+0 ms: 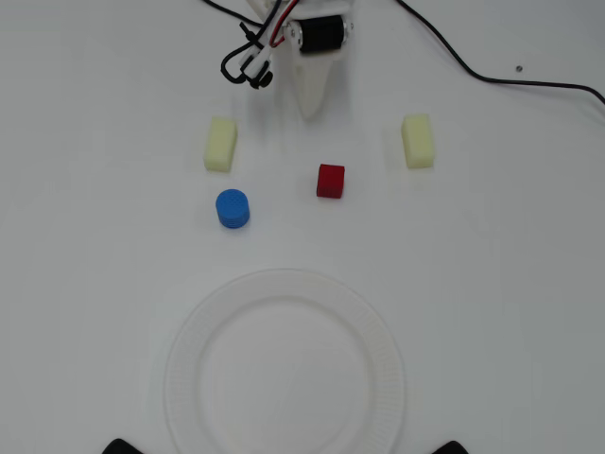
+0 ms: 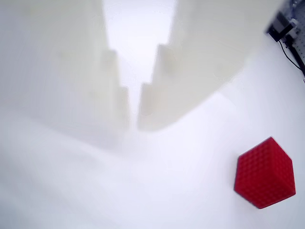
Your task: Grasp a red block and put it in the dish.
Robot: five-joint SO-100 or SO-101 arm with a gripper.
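Note:
The red block [image 1: 330,180] is a small matte red cube lying on the white table, above the dish in the overhead view. The dish [image 1: 184,378] is a large round white plate with a ribbed rim at the bottom centre, and nothing is in it. My white gripper [image 1: 312,112] hangs at the top centre, pointing down, its tip a short way above and left of the red block. In the wrist view the gripper [image 2: 134,125] shows two white fingers almost together with nothing between them. The red block [image 2: 264,172] sits to the lower right of them, apart from them.
A blue cylinder [image 1: 233,208] stands left of the red block. One pale yellow block [image 1: 220,144] lies at the upper left, another [image 1: 417,141] at the upper right. A black cable [image 1: 529,80] runs across the top right. Two dark feet [image 1: 121,446] flank the dish at the bottom edge.

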